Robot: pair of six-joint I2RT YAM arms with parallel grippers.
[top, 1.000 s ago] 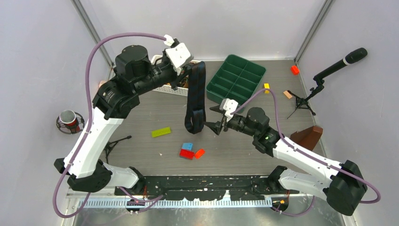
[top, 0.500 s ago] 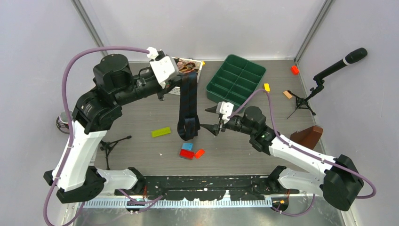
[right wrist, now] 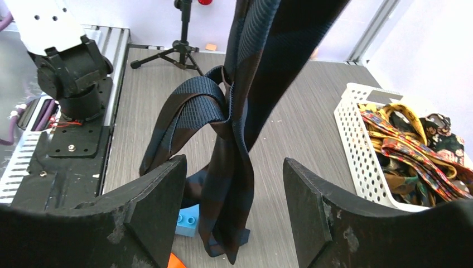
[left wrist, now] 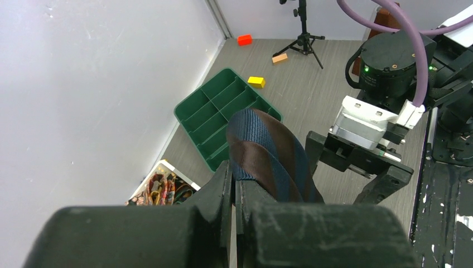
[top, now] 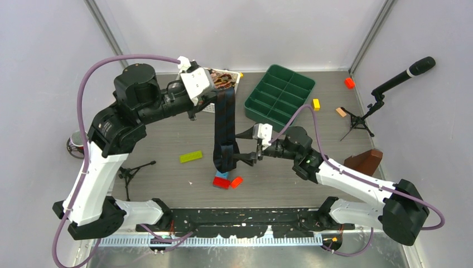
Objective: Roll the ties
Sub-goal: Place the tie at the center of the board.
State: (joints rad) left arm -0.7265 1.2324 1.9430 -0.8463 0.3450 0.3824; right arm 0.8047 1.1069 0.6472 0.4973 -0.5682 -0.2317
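Your right gripper (right wrist: 233,167) stands wide open and holds nothing. The navy tie (right wrist: 228,223) hangs between its jaws, doubled over and unrolled. Above, your left gripper (left wrist: 235,187) pinches its top. Beyond, the basket (right wrist: 352,131) holds more ties (right wrist: 410,151). I judge no rolling is done yet.

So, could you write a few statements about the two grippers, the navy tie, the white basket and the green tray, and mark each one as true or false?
1. The left gripper is shut on the navy tie. True.
2. The right gripper is shut on the navy tie. False: it is open, with the hanging tie between its jaws.
3. The white basket holds patterned ties. True.
4. The yellow brick lies inside the green tray. False: it lies on the table beside the tray.
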